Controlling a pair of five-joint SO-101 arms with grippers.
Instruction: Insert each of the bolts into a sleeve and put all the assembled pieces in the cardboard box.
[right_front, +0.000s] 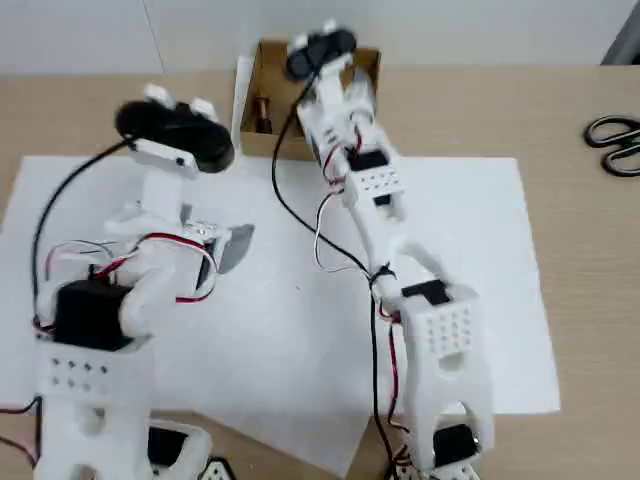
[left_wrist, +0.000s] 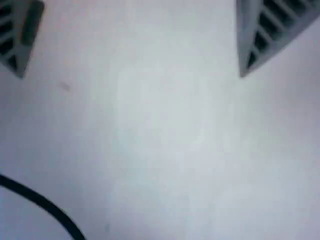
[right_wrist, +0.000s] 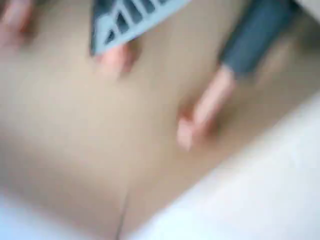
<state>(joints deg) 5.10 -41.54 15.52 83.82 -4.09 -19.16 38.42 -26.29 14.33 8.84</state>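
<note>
The cardboard box (right_front: 262, 48) stands at the table's far edge. My right gripper (right_front: 318, 62) hangs over it, open, with one grey finger (right_wrist: 130, 20) above the box floor (right_wrist: 75, 140). A dark sleeve (right_wrist: 255, 40) with a copper bolt (right_wrist: 205, 110) sticking out lies slanted on that floor, apart from the finger. Two more copper pieces (right_wrist: 115, 57) lie near it, blurred. Another assembled piece (right_front: 262, 112) rests by the box's left wall. My left gripper (right_front: 228, 248) (left_wrist: 130, 75) points down over the white paper (left_wrist: 160, 150), open with nothing between its fingers.
The large white paper sheet (right_front: 300, 330) covers the middle of the table. Black scissors (right_front: 615, 145) lie at the far right on bare wood. A black cable (right_front: 300, 215) trails across the paper between the arms, and a black cable (left_wrist: 45, 205) shows near my left gripper.
</note>
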